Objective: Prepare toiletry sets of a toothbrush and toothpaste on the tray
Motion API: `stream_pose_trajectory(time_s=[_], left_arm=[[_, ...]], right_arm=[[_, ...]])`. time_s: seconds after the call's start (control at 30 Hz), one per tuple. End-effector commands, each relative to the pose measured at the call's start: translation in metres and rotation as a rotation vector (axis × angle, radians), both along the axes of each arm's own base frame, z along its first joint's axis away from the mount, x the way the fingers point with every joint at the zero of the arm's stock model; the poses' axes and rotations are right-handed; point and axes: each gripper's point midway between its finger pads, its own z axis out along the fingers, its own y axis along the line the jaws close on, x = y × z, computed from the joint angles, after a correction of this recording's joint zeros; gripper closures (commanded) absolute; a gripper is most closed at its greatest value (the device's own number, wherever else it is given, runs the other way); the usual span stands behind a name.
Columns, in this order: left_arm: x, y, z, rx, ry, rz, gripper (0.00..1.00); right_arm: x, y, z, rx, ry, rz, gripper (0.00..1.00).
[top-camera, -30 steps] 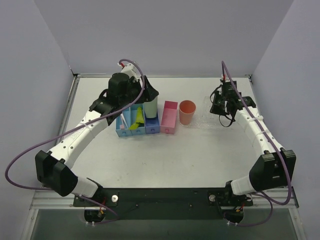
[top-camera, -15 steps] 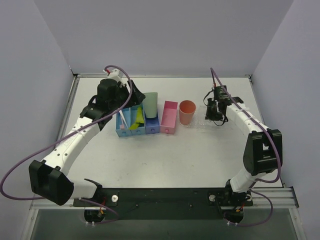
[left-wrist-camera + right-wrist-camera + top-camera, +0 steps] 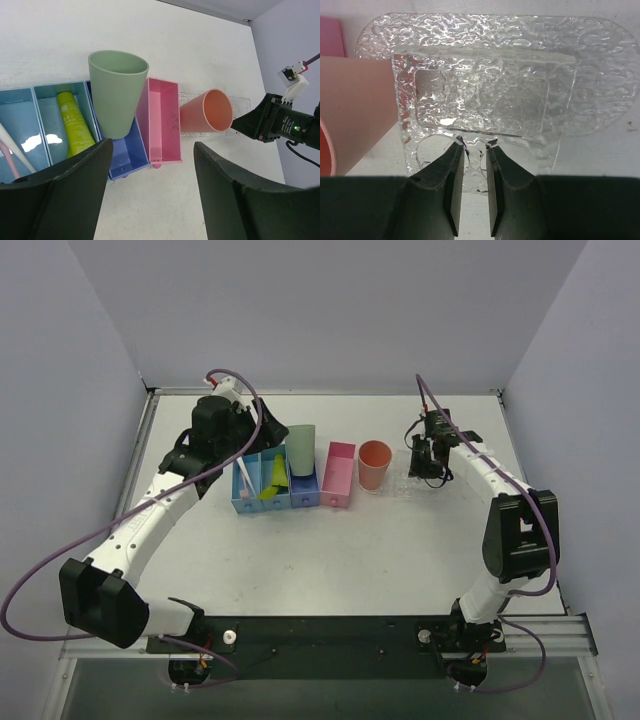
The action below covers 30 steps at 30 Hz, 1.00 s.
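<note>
Pulling back toward the upper left of the overhead view, the left arm no longer covers the green cup (image 3: 117, 95), which now shows in full. The left gripper (image 3: 152, 150) hovers above the bins with jaws spread wide and nothing between them. At the upper right, the right gripper (image 3: 475, 147) has slid leftward to the near rim of the tray (image 3: 510, 60); its jaws are nearly closed and hold a separate clear plastic piece above the tray. Only that clear piece is being carried over, so no set looks started.

Matte white table (image 3: 150, 35). The tray is clear plastic, oblong with rounded ends and bumpy all over, with a peach cup (image 3: 207, 112) at its left end. Three glossy blue bins (image 3: 45, 90) sit in a row, with a narrow pink box (image 3: 162, 120) beside them. Both cups are smooth and tapered. A lime-yellow toothpaste (image 3: 75, 122) tube lies in the middle bin. The toothbrush (image 3: 12, 145), a thin white stick, leans in the leftmost bin.
</note>
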Motion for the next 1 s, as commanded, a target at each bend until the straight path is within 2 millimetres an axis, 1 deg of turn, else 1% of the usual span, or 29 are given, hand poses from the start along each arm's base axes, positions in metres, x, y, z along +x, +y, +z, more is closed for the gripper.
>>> stream_pose_trajectory(time_s=[0.0,0.17,0.57,0.8,0.97], left_arm=[[0.009,-0.003,0.018,-0.038,-0.053,-0.008,0.24],[0.009,-0.002,0.016,-0.038,-0.047,-0.01,0.24],[0.014,-0.002,0.017,-0.052,-0.043,-0.003,0.24],[0.016,-0.003,0.019,-0.06,-0.046,-0.006,0.25],[0.016,-0.004,0.016,-0.059,-0.036,-0.008,0.25]], right_arm=[[0.014,0.004,0.01,0.001,-0.042,0.015,1.0],[0.016,0.007,0.008,-0.003,-0.041,0.029,1.0],[0.019,0.008,-0.001,0.002,-0.025,0.027,1.0],[0.016,0.009,-0.007,0.003,-0.008,0.026,1.0],[0.015,0.009,-0.008,0.004,0.002,0.031,1.0]])
